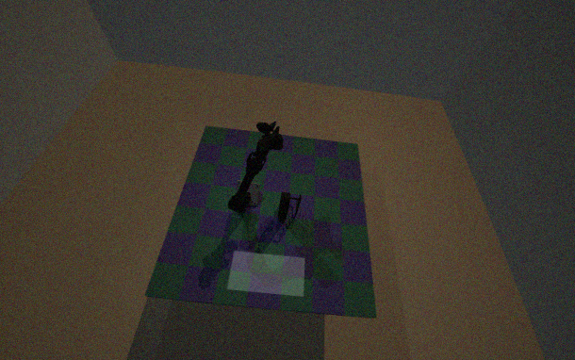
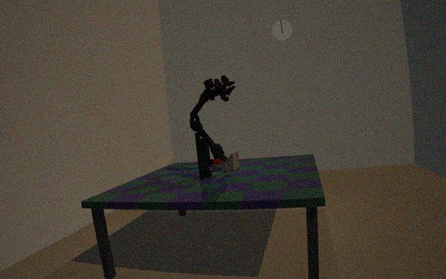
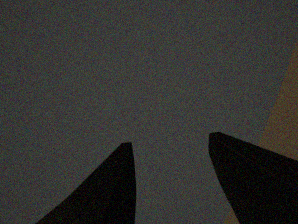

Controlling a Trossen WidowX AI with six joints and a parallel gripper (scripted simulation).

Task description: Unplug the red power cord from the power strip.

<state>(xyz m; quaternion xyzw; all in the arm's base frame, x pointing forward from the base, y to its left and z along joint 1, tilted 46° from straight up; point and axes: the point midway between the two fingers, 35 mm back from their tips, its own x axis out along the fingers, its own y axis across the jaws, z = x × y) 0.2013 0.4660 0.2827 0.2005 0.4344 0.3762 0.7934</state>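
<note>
My gripper (image 1: 276, 126) (image 2: 234, 85) (image 3: 171, 147) is raised high above the table. Its fingers stand partly open, and only wall shows between them in the wrist view. A small red patch (image 2: 216, 161) shows low behind a dark upright block, near the arm's base. A thin orange-brown cord-like curve (image 2: 226, 169) hangs or lies just right of it. The scene is too dark and small to tell the plug from the strip, or whether they are joined. My gripper is far from all of these.
The dark upright block (image 1: 284, 207) (image 2: 203, 156) has a thin frame (image 1: 299, 207) at its side. A pale tilted panel (image 1: 255, 195) (image 2: 233, 161) stands by the arm's base. The table (image 1: 351, 300) (image 2: 292, 193) is checkered green and purple, with a bright patch near one edge.
</note>
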